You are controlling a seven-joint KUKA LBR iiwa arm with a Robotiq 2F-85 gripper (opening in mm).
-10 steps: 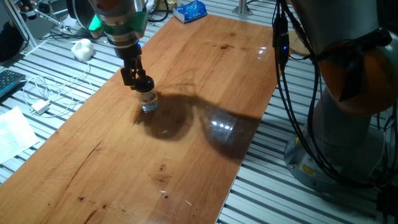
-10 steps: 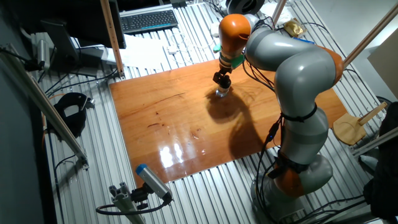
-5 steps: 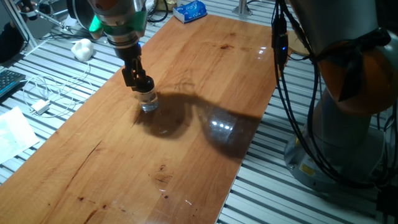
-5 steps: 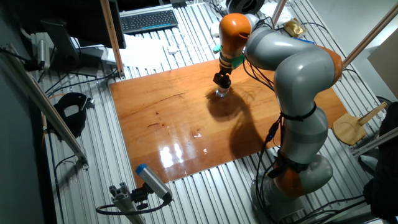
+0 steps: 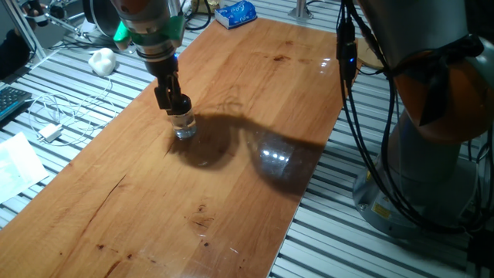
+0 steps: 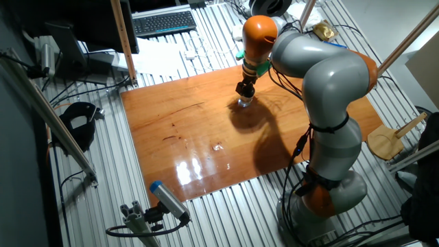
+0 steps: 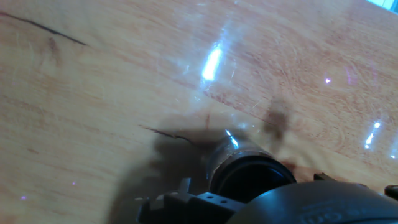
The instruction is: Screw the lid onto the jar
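Standing upright on the wooden table (image 5: 255,93), the jar (image 5: 184,127) is positioned directly beneath the gripper (image 5: 177,104), with the lid (image 5: 181,108) seated on its mouth. The lid is located between the black fingers (image 5: 164,94), which are lowered onto it from above; the jaws are spread wide about the lid, though actual contact of the pads cannot be confirmed from either fixed view. In the other fixed view the gripper (image 6: 244,90) is seen just above the jar (image 6: 244,103), near the far middle of the table (image 6: 178,130). In the hand view the jar (image 7: 239,163) is shown as a clear cylinder with a dark round lid, partly covered by the gripper body; its contents cannot be determined. A white lumpy object (image 5: 102,60) lies off the table on the slatted surface
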